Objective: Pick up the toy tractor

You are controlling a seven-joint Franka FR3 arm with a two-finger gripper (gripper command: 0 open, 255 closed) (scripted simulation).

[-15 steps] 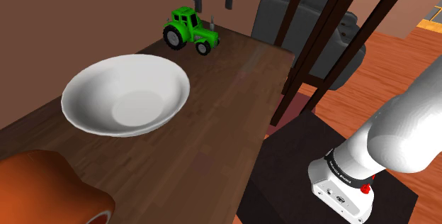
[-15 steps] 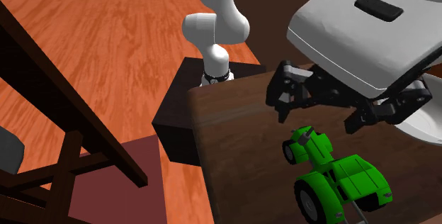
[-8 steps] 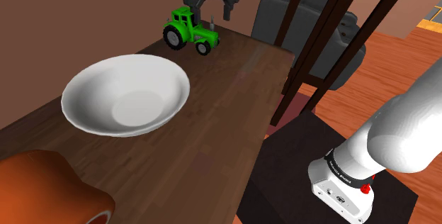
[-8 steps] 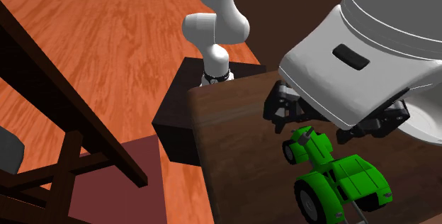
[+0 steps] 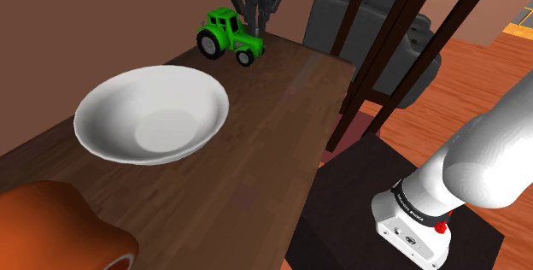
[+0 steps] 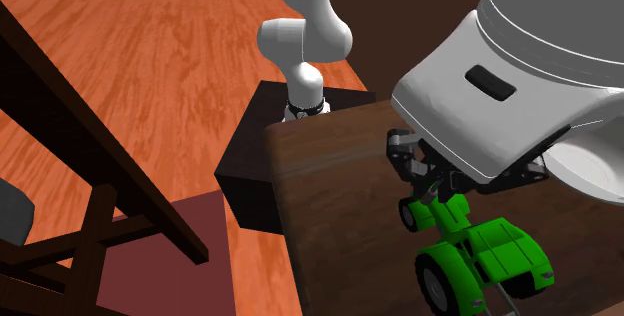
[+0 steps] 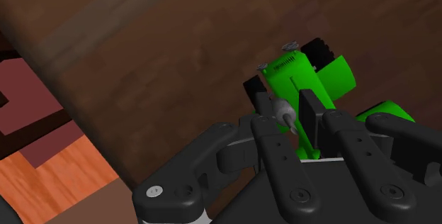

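The tractor (image 5: 225,34) is sitting at the far end of the surface (image 5: 256,149), past the white bowl (image 5: 152,119) in the shoulder view. Its wheels are looking like they are resting on the wood, so I think the lifting is not yet done.

The jaws are reaching down onto the front of the tractor. In the wrist view the two fingers (image 7: 309,113) are standing close together, and the little grey pipe of the tractor is between them, with the right finger standing over the green nose. So the jaws are nearly closed about the tractor's little grey pipe. The grabbing part is looking done. What is left, I think, is raising the tractor off the surface without letting it slip. The grip is sitting on a small part at one end, so the heavy back may be trying to tip down.

Some things are hard to see. In the shoulder view the fingertips are hiding behind the tractor. In the second exterior view the big white arm (image 6: 520,54) is covering most of the jaws, and the picture's lower edge is cutting off the tractor's back. An orange thing (image 5: 51,234) is poking in at the shoulder view's lower left, and I cannot tell what it is
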